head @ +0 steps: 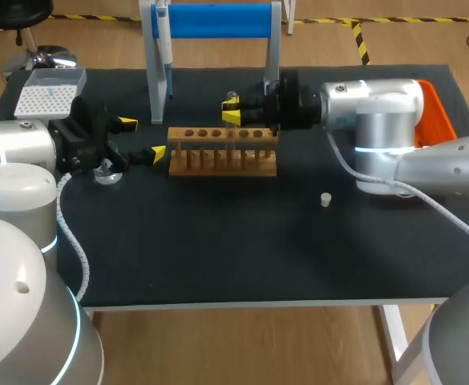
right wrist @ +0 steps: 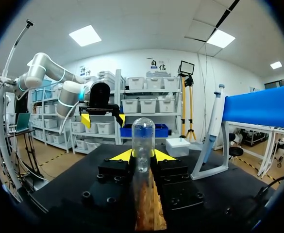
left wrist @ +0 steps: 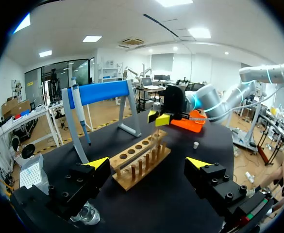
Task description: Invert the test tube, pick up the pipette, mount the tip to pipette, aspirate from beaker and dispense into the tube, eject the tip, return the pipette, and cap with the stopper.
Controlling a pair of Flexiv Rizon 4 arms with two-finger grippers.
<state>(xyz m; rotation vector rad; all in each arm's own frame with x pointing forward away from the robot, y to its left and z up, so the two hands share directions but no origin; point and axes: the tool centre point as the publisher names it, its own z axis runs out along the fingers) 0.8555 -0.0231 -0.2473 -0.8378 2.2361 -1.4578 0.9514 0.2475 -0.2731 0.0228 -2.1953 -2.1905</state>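
Right end effector (right wrist: pixel 142 156) clamps the test tube (right wrist: pixel 143 131); turned over, it could slip or strike the rack (head: pixel 222 160) beneath.

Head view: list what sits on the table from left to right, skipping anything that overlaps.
tip box → beaker → wooden rack → stopper → orange tray
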